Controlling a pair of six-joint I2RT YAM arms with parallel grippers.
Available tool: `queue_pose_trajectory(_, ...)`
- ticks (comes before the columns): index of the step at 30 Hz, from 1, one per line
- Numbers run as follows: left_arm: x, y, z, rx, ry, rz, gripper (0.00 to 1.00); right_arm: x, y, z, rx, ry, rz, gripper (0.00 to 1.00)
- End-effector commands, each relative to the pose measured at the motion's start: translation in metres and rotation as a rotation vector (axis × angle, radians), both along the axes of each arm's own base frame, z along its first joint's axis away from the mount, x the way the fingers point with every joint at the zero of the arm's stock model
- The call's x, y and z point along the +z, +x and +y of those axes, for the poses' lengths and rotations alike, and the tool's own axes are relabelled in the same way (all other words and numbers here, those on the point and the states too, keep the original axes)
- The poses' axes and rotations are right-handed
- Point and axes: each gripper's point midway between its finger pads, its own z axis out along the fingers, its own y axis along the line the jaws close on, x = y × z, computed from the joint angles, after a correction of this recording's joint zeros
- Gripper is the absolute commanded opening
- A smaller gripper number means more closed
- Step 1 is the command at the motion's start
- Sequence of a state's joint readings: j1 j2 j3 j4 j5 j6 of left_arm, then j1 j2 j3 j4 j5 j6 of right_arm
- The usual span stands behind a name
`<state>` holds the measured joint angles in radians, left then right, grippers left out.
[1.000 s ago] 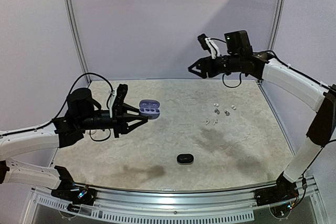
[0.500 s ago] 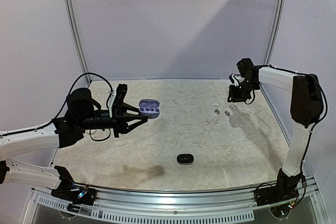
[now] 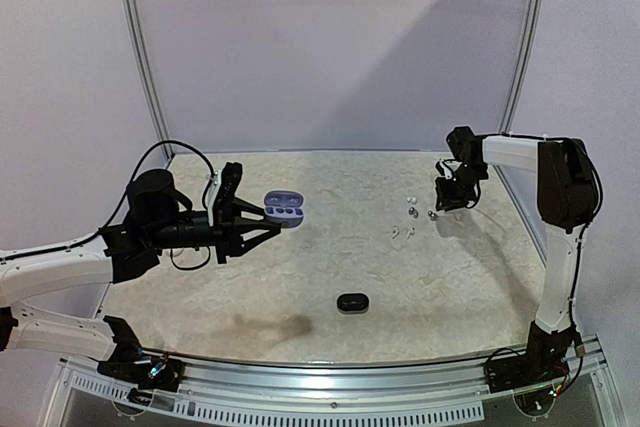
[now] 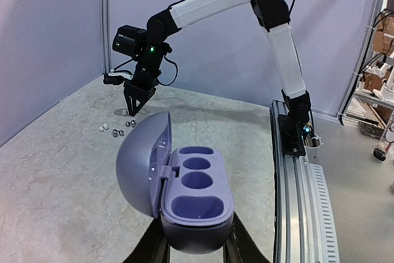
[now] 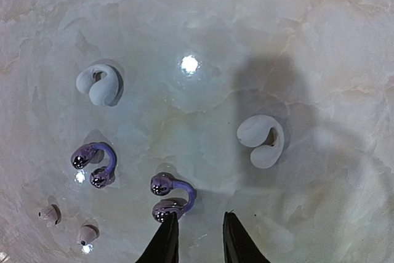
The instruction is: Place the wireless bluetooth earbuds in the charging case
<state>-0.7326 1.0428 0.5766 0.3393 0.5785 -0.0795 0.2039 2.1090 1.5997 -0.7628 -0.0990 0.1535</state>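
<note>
Wireless bluetooth earbuds (image 5: pixel 162 183) lie loose, well right of the open, empty charging case (image 4: pixel 197 204) my left gripper (image 4: pixel 196 247) clamps; my right gripper (image 5: pixel 200 241) hovers over them, narrowly parted, holding nothing.

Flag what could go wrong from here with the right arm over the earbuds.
1. The right gripper has only a narrow gap, and the nearest purple earbud lies just outside that gap, not in it. Coming down from here could knock it away.
2. The left gripper holds the open charging case by its near end, apparently off the table. Pressing an earbud in might tip it.
</note>
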Motion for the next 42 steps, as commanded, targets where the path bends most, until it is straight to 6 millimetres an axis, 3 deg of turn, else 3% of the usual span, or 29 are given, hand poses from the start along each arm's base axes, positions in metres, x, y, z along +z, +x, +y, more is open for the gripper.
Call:
queue_pose_trajectory(1,0.002,0.002,0.003,0.007,-0.01,-0.031,0.0,-0.002,0.016,-0.002,-0.021,0.023,-0.027,0.26)
queue_pose_trajectory(13,0.004,0.001,0.002,0.0,-0.007,-0.049,0.0,-0.033,0.005,0.006,0.013,0.058,0.05,0.26)
queue_pose_trajectory(26,0.003,0.002,0.002,-0.004,0.002,-0.077,0.0,-0.027,-0.015,0.022,0.032,0.171,0.066,0.26)
queue_pose_trajectory(42,0.004,0.002,0.001,-0.005,0.003,-0.089,0.0,-0.031,-0.038,0.032,0.066,0.166,0.117,0.27)
